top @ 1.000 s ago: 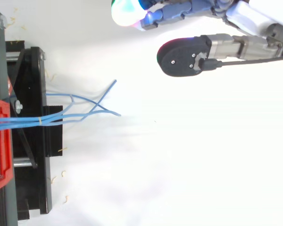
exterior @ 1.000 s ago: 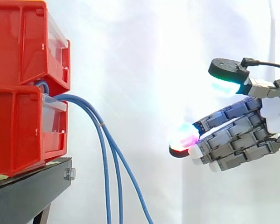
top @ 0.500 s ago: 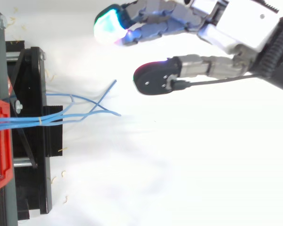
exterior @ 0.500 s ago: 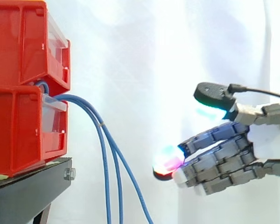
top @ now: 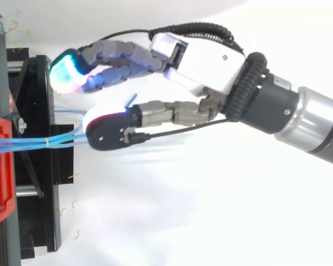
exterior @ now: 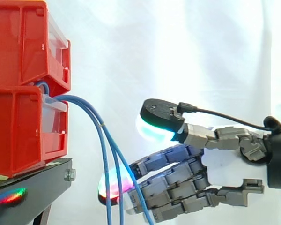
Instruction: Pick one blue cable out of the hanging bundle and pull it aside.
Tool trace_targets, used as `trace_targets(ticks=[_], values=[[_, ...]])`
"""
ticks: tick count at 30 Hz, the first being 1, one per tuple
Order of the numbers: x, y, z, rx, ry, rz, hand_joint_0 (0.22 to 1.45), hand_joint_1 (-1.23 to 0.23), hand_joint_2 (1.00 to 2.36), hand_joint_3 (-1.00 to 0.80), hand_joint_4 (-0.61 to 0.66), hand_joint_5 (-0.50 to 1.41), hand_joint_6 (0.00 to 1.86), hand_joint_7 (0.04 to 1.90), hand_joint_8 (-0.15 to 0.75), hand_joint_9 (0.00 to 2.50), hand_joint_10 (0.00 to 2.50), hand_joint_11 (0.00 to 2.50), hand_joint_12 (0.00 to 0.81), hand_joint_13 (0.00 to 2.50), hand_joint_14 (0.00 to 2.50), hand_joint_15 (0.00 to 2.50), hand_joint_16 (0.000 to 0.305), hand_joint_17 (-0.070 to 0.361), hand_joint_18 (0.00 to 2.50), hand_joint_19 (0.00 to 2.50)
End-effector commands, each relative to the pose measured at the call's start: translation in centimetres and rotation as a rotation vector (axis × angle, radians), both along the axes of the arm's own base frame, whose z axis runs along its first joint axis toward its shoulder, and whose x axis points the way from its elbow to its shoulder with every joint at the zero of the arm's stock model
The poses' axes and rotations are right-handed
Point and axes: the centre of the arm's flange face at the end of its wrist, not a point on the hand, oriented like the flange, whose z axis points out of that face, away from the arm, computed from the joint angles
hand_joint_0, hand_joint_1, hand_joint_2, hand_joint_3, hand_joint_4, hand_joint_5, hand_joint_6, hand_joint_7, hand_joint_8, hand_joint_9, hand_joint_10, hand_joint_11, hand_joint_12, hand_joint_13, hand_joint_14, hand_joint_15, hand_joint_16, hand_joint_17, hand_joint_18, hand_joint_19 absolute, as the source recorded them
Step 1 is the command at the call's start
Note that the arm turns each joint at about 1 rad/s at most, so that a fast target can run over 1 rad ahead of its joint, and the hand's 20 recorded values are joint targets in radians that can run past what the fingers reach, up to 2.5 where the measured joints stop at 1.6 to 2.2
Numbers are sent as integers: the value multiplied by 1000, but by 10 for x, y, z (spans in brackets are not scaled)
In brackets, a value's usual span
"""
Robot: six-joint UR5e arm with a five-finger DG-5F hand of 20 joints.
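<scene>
Several thin blue cables come out between the two stacked red bins and hang down in a loose bundle. In the top view the bundle runs right from the bins and passes under the thumb. My hand reaches in from the right and is open, with fingers stretched toward the cables and the thumb held apart above them. In the side view the glowing fingertips lie just behind the hanging strands. From above, the hand has its fingers on the far side of the bundle and nothing is pinched.
The bins rest on a black stand, seen from above along the left edge. A white curtain hangs behind. Small bits of debris lie around the stand in the top view.
My hand has moved left and down from well clear of the cables to right at the bundle. The fingers stay spread. The cables hang as before.
</scene>
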Motion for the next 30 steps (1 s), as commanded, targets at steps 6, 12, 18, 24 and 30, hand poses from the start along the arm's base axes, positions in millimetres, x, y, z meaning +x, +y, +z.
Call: trace_targets(ticks=[6,12,18,24,30], values=[[14,29,7,-26,-29,31,503,-566,1001,-495,431,-146,503,934,315,616,0,57,416,339,3,77,62,140,271,249],[17,48,11,-26,-42,54,508,-575,1000,-497,430,-124,504,1040,316,643,2,71,417,364,4,84,62,139,295,264],[18,60,14,-24,-48,69,518,-584,1000,-491,414,-106,504,1107,317,690,3,94,415,394,3,93,61,137,321,272],[20,70,18,-19,-56,77,559,-601,1008,-406,315,-80,502,1279,318,737,3,125,408,439,4,113,58,132,353,293],[22,72,23,-15,-63,78,583,-619,1016,-302,228,-95,592,1376,320,769,5,166,408,475,5,136,57,128,386,303]])
